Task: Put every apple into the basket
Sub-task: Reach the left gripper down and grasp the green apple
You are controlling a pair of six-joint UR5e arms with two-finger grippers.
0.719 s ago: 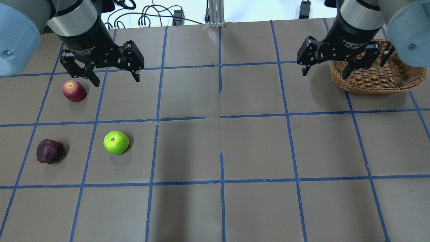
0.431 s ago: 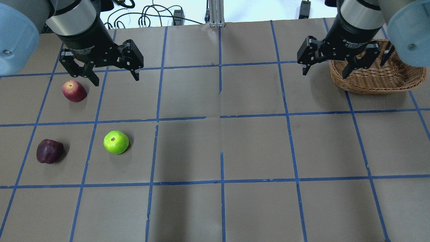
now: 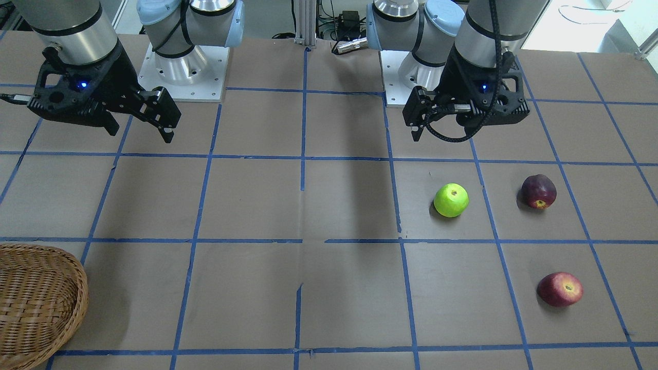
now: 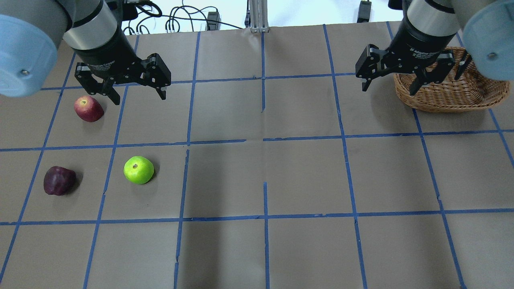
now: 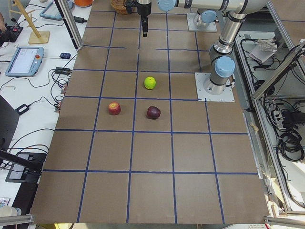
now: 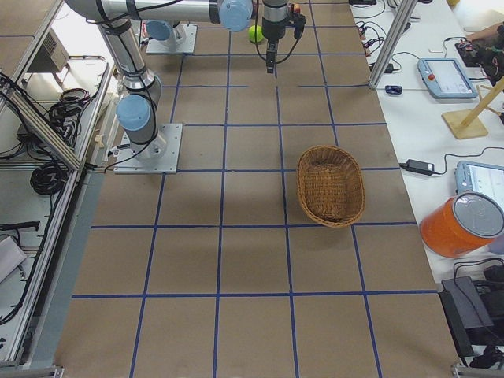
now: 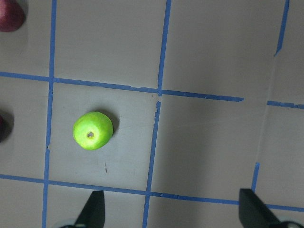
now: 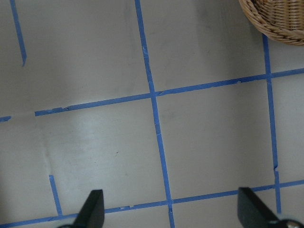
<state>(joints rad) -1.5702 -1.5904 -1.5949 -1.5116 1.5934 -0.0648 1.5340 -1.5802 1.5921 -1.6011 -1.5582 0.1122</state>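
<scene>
The lime green apple [image 4: 138, 169] lies left of centre on the table, and it also shows in the left wrist view [image 7: 92, 130]. The dark maroon apple [image 4: 59, 180] lies to its left. The red apple [image 4: 88, 108] lies farther back. My left gripper [image 4: 139, 97] is open and empty above the table, just right of the red apple. The wicker basket [image 4: 449, 90] stands at the far right and looks empty in the exterior right view [image 6: 330, 186]. My right gripper [image 4: 389, 89] is open and empty, hovering beside the basket's left rim.
Blue tape lines grid the brown table. An aluminium post [image 4: 257, 16] and cables sit at the far edge. Both arm bases [image 3: 180, 67] stand at the robot's side. An orange container [image 6: 461, 224] and tablets lie on a side bench.
The left arm has moved slightly lower, with its gripper still open. The right gripper, the apples and the basket have not moved.
</scene>
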